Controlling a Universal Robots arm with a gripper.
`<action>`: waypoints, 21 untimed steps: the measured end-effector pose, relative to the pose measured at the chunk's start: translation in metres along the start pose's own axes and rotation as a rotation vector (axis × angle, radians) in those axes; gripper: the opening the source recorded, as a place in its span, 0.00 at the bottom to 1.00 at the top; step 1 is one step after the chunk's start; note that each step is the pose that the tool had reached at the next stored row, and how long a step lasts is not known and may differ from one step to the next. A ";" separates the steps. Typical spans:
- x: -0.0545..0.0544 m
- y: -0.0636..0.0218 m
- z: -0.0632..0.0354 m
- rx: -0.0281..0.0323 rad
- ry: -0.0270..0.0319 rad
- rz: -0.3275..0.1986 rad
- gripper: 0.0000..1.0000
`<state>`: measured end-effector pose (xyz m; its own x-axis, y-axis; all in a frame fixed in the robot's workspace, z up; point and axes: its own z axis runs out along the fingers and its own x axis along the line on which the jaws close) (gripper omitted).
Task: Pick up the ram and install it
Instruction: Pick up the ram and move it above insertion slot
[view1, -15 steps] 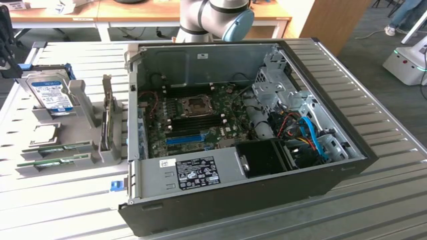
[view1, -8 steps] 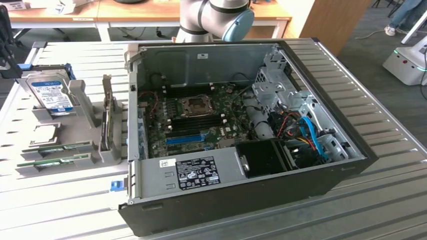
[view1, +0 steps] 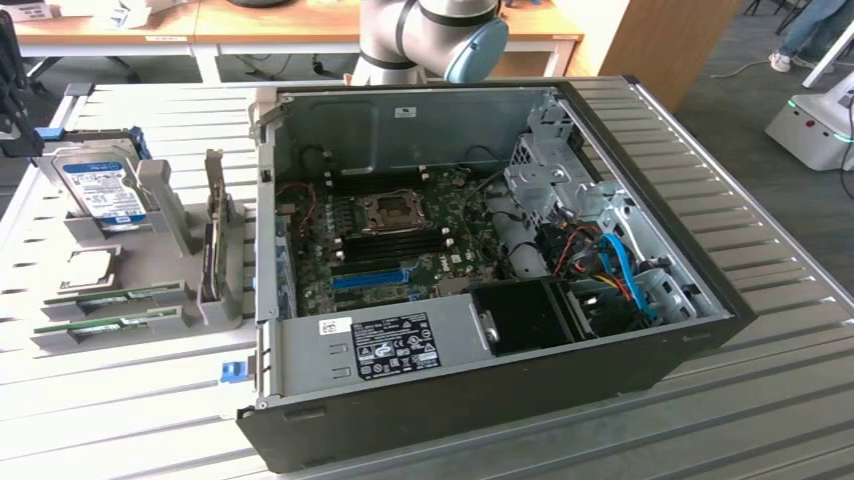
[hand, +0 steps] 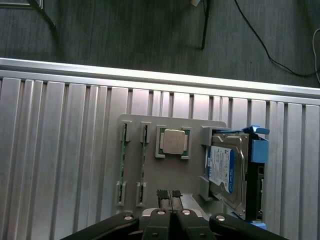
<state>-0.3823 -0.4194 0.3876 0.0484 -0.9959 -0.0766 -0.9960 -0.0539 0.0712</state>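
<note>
Two ram sticks (hand: 123, 160) (hand: 143, 159), thin green boards, stand on edge side by side in slots of a grey holder (hand: 150, 125). In the exterior view the ram sticks (view1: 114, 297) (view1: 96, 326) lie at the holder's near end, left of the open computer case (view1: 481, 250). My gripper (hand: 169, 194) hangs above the holder's edge, shut with nothing between its fingers. It is apart from both sticks, nearer the stick beside the processor. The motherboard (view1: 400, 235) with its dark memory slots lies open inside the case.
On the same holder sit a square silver processor (hand: 173, 141) and a blue-labelled hard drive (hand: 225, 167) in a blue-tabbed bracket. Tall grey brackets (view1: 220, 245) stand on the holder's side toward the case. The ribbed metal table (view1: 747, 400) ends just beyond the holder, with cables on the floor.
</note>
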 end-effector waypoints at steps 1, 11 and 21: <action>0.000 0.0001 0.0000 0.0000 0.0000 0.000 0.11; 0.004 0.0002 -0.0003 0.0000 0.0000 0.000 0.11; 0.004 0.0002 -0.0004 0.0000 0.0000 0.000 0.24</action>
<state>-0.3823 -0.4237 0.3876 0.0484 -0.9959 -0.0765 -0.9960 -0.0539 0.0713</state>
